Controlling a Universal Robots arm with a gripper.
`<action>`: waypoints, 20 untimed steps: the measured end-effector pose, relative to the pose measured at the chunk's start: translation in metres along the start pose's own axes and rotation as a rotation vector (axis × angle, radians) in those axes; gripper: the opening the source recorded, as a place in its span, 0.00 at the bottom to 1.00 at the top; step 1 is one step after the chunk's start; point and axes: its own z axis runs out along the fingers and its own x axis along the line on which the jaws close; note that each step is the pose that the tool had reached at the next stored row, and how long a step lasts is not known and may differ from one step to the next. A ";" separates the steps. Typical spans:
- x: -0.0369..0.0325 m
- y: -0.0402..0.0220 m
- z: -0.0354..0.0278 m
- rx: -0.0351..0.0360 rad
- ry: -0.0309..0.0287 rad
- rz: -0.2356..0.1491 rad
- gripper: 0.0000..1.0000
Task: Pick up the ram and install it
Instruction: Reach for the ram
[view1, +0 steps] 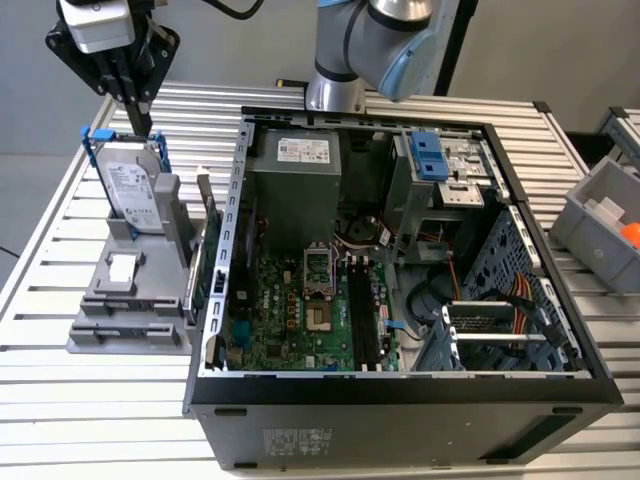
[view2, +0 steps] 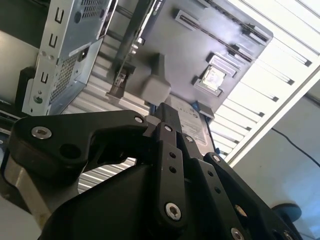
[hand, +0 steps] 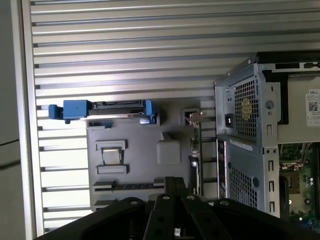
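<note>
One black two-finger gripper (view1: 140, 120) hangs above the silver hard drive in its blue carrier (view1: 130, 185), which stands upright at the back of the grey plastic parts holder (view1: 120, 335) on the slatted metal table (view1: 60, 400); the jaws look closed together with nothing between them. RAM stick: can't pick it out for certain, though in the first wrist view a thin dark strip (hand: 130, 186) sits in a long slot of that holder near the fingertips. Beside the holder, the open black computer case (view1: 400, 385) shows the green motherboard (view1: 290, 310) and its long black memory slots (view1: 365, 320).
</note>
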 end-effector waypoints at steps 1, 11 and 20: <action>0.0018 -0.0001 0.0000 0.0000 0.0000 0.000 0.00; 0.0156 -0.0011 -0.0003 0.0001 0.0002 0.000 0.00; 0.0166 -0.0012 -0.0003 0.0001 0.0001 0.000 0.00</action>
